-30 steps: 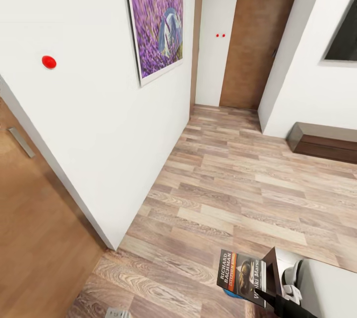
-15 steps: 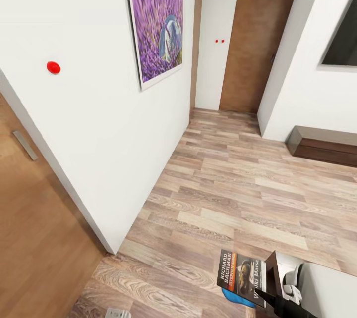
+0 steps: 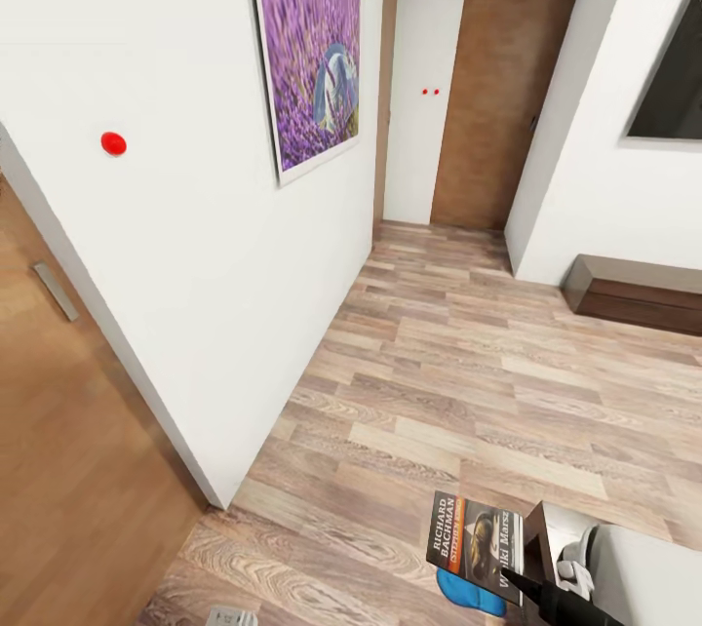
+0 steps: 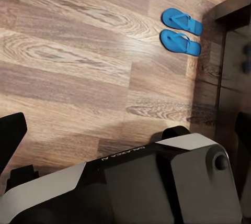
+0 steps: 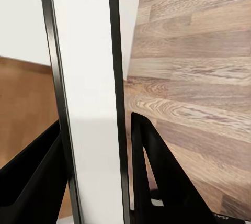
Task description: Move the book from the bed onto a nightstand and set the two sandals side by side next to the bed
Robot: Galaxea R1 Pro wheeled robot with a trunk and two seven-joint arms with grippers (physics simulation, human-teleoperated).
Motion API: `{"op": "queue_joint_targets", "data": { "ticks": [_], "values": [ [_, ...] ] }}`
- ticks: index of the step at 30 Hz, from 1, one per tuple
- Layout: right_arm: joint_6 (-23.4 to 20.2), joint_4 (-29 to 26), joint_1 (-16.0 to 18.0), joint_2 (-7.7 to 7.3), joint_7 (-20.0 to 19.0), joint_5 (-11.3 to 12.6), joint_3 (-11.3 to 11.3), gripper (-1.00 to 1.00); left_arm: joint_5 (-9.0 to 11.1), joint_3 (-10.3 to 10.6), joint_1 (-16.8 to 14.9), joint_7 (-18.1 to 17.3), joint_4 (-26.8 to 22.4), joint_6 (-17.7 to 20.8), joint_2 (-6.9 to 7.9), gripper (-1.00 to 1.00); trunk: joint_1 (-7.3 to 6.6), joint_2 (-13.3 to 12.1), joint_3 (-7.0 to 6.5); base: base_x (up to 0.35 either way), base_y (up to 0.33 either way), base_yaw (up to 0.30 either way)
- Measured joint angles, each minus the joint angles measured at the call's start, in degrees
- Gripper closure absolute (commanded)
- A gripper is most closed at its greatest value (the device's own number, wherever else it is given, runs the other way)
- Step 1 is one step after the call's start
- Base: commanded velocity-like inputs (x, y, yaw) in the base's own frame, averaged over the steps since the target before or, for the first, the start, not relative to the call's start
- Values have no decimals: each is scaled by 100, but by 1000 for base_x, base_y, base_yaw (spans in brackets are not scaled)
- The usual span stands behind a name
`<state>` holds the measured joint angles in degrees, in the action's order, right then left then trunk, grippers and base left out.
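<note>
Together, two sandals on floor; one book.

— What hangs on the wall to my left?

— A purple painting in a pale frame, and lower down a round red button.

— And ahead of me?

— A tan wooden door at the far end, two small red dots on the white wall just beside it. Another tan door stands near, on the left.

— To the right?

— A dark TV screen, and under it a long low dark dresser on the plank floor.
</note>
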<state>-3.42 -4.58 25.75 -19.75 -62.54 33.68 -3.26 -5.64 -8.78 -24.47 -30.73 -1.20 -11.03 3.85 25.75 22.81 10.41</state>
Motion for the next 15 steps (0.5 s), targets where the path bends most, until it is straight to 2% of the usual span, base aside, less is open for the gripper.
{"op": "queue_joint_targets", "data": {
  "ticks": [15],
  "values": [
    [0,0,3,0,-2,-1,-5,100,0,0,0,0,0,0,-2,-100,0,0,-139,0,0,0]
  ]
}}
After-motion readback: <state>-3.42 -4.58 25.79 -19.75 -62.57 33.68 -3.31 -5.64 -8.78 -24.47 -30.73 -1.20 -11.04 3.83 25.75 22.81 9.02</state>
